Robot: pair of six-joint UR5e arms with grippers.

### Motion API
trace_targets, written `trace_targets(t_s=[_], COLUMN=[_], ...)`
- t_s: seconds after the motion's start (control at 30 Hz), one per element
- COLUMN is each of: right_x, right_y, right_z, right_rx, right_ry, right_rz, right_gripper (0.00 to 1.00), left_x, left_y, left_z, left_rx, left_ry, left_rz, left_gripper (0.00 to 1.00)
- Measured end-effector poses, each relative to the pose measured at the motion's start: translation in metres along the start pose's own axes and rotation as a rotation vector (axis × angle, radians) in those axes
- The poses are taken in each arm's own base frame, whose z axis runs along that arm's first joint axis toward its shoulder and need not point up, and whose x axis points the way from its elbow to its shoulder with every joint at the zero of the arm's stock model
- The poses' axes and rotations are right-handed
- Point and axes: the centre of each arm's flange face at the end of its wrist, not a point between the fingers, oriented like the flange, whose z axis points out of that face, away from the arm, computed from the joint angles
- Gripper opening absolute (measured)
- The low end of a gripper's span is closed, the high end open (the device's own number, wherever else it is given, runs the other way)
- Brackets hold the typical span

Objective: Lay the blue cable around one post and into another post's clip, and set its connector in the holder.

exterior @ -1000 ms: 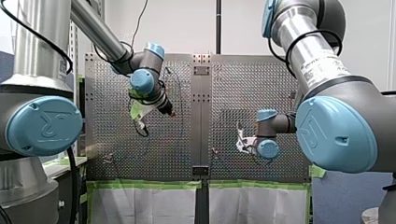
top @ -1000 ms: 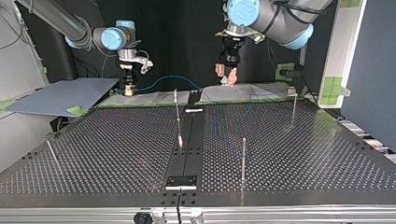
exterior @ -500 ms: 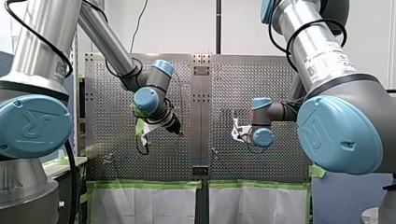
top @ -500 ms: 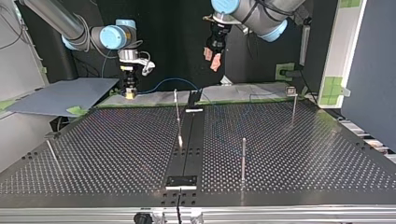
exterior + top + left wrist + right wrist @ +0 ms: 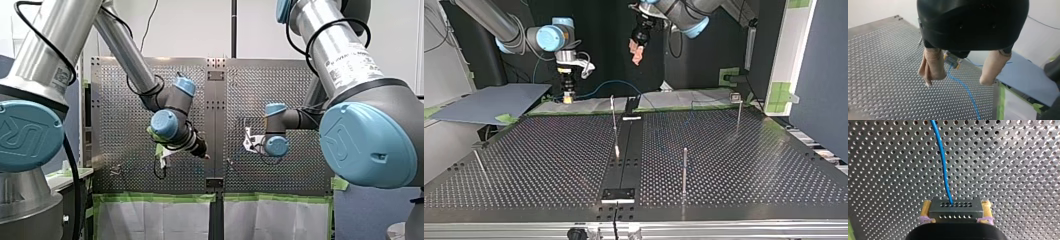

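"Right wrist view has the small grey perforated metal connector (image 5: 955, 210) clamped between the yellow pads (image 5: 927, 211) of my right gripper (image 5: 956, 205), with the thin blue cable (image 5: 941, 162) running out ahead over the perforated metal table (image 5: 1010, 157)."

"And my left gripper (image 5: 957, 81)?"

"Spread wide and holding nothing. In the left wrist view its beige-padded fingers (image 5: 931, 67) stand apart, and the cable passes well below the gap. In the top view it hangs high over the table's far edge."

"So where does the cable lie?"

"In a loose arc along that far edge, from the connector toward the middle. It is round no post and in no clip."

"Then slack is the worry?"

"I think so. With nothing guiding the loop, a sweep by my right arm could drag it to the wrong side of the slim upright metal post (image 5: 613, 117) near the middle, or let it ride over the top. A sharp tug could also twist the connector in the pads, since they press only on its two sides, and it would reach the holder crooked. I cannot pick out the holder with confidence."

"And the left?"

"It could close beside so thin a cable and miss it."
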Motion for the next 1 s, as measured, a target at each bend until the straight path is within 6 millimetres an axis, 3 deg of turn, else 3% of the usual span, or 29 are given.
trace_targets(t_s=[0.2,0.67,1.0], right_x=[0.001,0.003,0.005], right_y=[-0.005,-0.009,-0.009], right_z=[-0.004,-0.005,-0.004], right_rx=[0.003,0.017,0.017], right_ry=[-0.012,-0.005,0.002], right_rz=[0.001,0.008,0.015], right_gripper=[0.00,0.00,0.00], left_x=[0.012,-0.010,0.004], left_y=[0.003,0.024,0.024], left_z=[0.008,0.045,0.075], left_rx=[-0.013,0.018,0.074], left_ry=[-0.020,-0.101,-0.117], left_rz=[0.050,0.087,0.012], left_gripper=[1.00,1.00,1.00])
